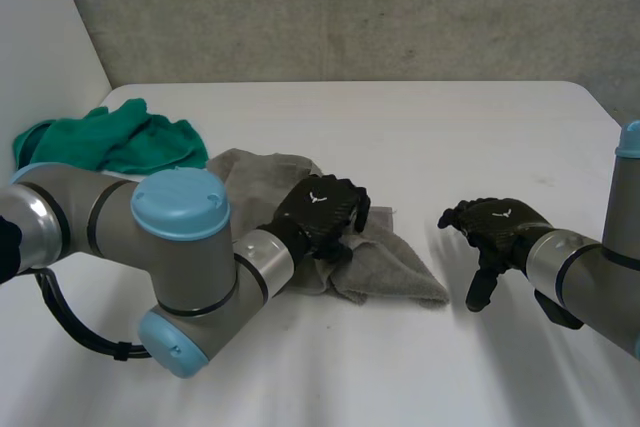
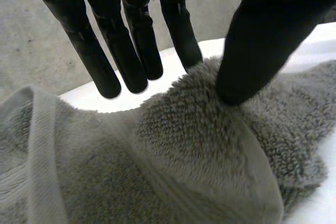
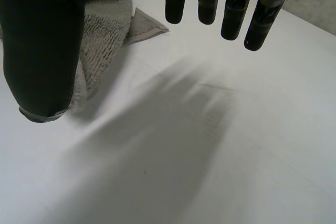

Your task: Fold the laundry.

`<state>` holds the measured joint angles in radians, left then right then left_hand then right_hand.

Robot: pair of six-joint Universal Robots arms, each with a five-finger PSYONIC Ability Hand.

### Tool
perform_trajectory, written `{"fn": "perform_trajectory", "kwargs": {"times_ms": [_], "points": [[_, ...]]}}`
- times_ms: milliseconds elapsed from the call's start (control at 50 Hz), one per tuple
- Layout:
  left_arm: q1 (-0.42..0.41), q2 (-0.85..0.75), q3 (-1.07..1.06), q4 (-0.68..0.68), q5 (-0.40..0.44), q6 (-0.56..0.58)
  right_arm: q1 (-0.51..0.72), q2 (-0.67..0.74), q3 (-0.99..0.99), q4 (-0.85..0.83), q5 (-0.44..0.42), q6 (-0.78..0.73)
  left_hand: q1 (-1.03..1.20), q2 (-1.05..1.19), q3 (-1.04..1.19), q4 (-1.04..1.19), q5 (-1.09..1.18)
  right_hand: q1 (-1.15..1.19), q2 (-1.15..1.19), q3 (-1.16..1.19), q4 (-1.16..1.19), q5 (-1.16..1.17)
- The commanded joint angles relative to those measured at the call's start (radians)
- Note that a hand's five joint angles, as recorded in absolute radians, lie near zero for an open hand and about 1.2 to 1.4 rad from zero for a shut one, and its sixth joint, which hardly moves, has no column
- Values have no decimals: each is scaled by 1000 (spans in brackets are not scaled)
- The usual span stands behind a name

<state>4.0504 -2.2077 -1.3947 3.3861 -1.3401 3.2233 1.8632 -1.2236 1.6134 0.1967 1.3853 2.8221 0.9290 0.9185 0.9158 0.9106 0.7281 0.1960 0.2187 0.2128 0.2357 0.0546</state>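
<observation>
Grey towel (image 1: 392, 269) one, green cloth (image 1: 110, 139) one — left hand (image 1: 320, 212) atop towel.

A grey towel (image 1: 385, 267) of rough, looped terry cloth, its hem band (image 2: 43, 145) flat-woven and smoother, on a smooth, matt white table (image 1: 450, 137). Far left, a green cloth (image 1: 120, 142) looks soft and napped. The left hand (image 1: 320, 212) and right hand (image 1: 500, 222) look like matt black plastic. The left arm (image 1: 70, 222) is satin grey with a slightly glossy blue cap (image 1: 180, 204). The wall (image 1: 350, 17) is rough and concrete-like.
</observation>
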Motion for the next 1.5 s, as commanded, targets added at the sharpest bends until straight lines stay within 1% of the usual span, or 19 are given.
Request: {"fn": "perform_trajectory", "kwargs": {"times_ms": [20,220,400,480,640,780,860,940,1000,1040,1060,1140,1160,1220,1240,1300,1320,1400,1500], "points": [[1,20,-7,-22,-54,41,-2,1,-27,1,-14,0,467,478,480,486,494,-21,-44,-38,-61,-55],[18,244,-67,-31,-67,164,-12,12,-133,79,-54,-24,467,478,480,486,494,-21,-44,-38,-61,-55],[56,427,-101,-56,-67,173,-7,13,-205,208,-153,-7,467,478,480,486,494,-21,-44,-38,-61,-55],[64,503,-102,-57,-67,171,-1,19,-210,205,-173,86,467,478,480,486,494,-21,-44,-38,-61,-55],[64,585,-98,-56,-65,174,37,102,-199,101,-262,429,467,478,480,486,494,-21,-44,-38,-61,-55],[64,592,-93,-57,-67,176,134,203,-221,-22,-230,640,467,478,480,486,494,-21,-44,-38,-61,-55],[64,594,-93,-57,-68,174,189,282,-282,-82,-160,726,467,478,480,486,494,-21,-44,-38,-61,-55],[62,609,-93,-57,-70,174,234,380,-406,-111,-43,737,467,478,480,486,494,-21,-44,-38,-61,-55],[64,632,-96,-57,-71,174,240,441,-478,-103,14,715,467,478,480,486,494,369,346,352,329,336],[64,657,-101,-56,-71,174,245,472,-515,-97,41,669,467,478,480,486,494,1028,1005,1011,988,995],[64,664,-101,-56,-71,176,240,470,-518,-98,46,646,467,478,480,486,494,1199,1176,1182,1159,1165],[93,692,-112,-56,-71,176,220,383,-489,-125,46,443,467,478,480,486,494,1200,1178,1183,1161,1167],[107,697,-116,-56,-71,176,209,310,-471,-134,40,324,467,478,480,486,494,1200,1178,1183,1161,1167],[165,715,-136,-57,-68,178,179,178,-440,-122,28,127,467,478,480,486,494,1200,1178,1183,1161,1167],[182,720,-141,-59,-68,178,154,103,-423,-99,18,-1,467,478,480,486,494,1200,1178,1183,1161,1167],[225,726,-161,-71,-64,178,126,9,-411,-36,11,-180,467,478,480,486,494,1200,1178,1183,1161,1167],[232,726,-167,-76,-63,178,120,-48,-420,28,11,-281,467,478,480,486,494,1200,1178,1183,1161,1167],[254,720,-190,-100,-62,176,108,-138,-463,162,14,-383,467,478,480,486,494,1200,1178,1183,1161,1167],[262,698,-230,-114,-59,178,111,-201,-520,306,12,-400,467,478,480,486,494,1200,1178,1183,1161,1167]]}}
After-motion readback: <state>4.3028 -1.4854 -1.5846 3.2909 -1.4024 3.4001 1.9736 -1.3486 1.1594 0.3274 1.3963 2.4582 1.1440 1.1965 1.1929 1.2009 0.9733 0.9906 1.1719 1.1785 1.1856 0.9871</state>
